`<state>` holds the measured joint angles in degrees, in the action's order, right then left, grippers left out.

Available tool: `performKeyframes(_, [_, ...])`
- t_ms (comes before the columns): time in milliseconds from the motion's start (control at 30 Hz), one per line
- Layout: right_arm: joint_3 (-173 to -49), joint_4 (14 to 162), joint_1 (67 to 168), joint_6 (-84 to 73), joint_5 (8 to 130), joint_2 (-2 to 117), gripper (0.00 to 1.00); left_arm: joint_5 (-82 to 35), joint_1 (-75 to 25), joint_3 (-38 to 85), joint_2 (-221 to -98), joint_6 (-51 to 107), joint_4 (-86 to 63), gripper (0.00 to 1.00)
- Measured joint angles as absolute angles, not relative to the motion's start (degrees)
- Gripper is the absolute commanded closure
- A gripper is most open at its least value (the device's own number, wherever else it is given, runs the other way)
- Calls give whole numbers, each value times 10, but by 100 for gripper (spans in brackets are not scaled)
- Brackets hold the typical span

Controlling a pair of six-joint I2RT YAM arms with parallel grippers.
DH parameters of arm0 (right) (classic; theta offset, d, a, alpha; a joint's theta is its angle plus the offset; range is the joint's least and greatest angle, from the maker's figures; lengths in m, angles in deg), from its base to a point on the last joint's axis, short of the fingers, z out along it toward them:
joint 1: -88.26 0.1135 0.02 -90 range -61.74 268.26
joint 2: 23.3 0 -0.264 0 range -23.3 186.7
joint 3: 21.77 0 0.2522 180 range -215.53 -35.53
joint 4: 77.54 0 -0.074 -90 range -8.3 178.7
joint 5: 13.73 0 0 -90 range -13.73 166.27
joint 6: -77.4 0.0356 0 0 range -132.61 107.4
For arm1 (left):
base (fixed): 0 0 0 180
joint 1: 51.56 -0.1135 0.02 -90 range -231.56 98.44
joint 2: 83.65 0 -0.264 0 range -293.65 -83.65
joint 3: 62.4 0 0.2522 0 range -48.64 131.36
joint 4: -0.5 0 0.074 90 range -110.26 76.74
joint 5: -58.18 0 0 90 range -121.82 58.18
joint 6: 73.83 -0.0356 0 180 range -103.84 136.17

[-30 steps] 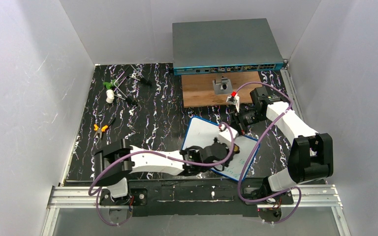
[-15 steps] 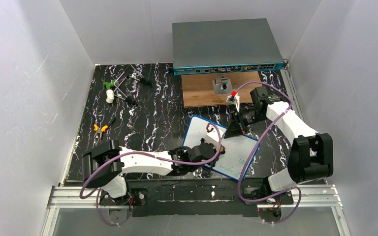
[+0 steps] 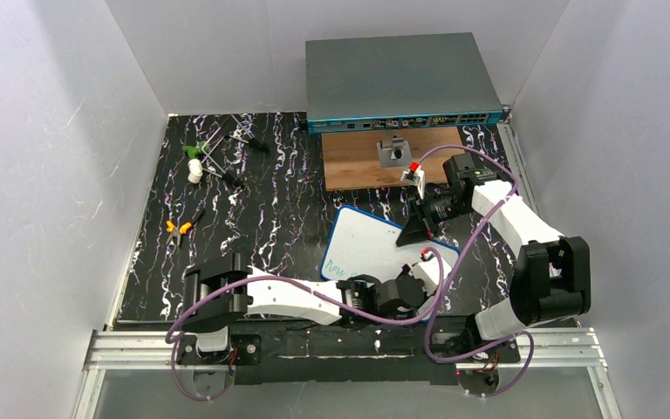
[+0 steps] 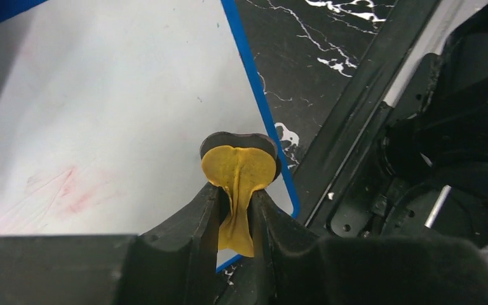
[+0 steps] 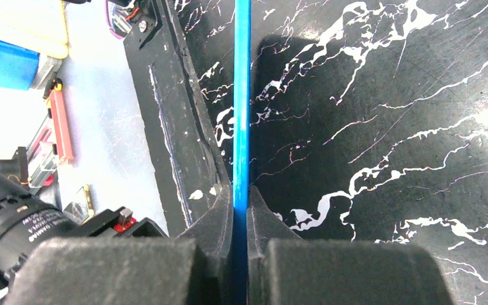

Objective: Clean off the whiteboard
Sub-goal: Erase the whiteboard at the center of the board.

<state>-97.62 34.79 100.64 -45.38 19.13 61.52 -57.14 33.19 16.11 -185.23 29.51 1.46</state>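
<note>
The whiteboard (image 3: 371, 249) lies just on the near side of the wooden board (image 3: 358, 166). The right gripper (image 5: 240, 198) is clenched on the whiteboard rim that faces the wooden board. The left gripper (image 4: 235, 194) grasps a yellow cloth (image 4: 238, 166) at the whiteboard corner farthest from the wooden board.

Left hand (image 4: 237, 192) low, tight on yellow cloth (image 4: 239, 166); right hand (image 5: 240, 198) tight on whiteboard (image 3: 363, 245) rim

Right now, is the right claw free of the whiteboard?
No, in the right wrist view the right claw is shut on the blue rim of the whiteboard.
</note>
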Motion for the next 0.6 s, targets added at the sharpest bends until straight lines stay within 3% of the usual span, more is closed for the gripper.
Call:
performKeyframes(300, [-976, 348, 1006, -454, 191, 615, 99, -689, 362, 252, -1923, 253, -34, 100])
performKeyframes(600, [-976, 356, 1006, -452, 191, 614, 99, -798, 357, 252, -1924, 280, -93, 100])
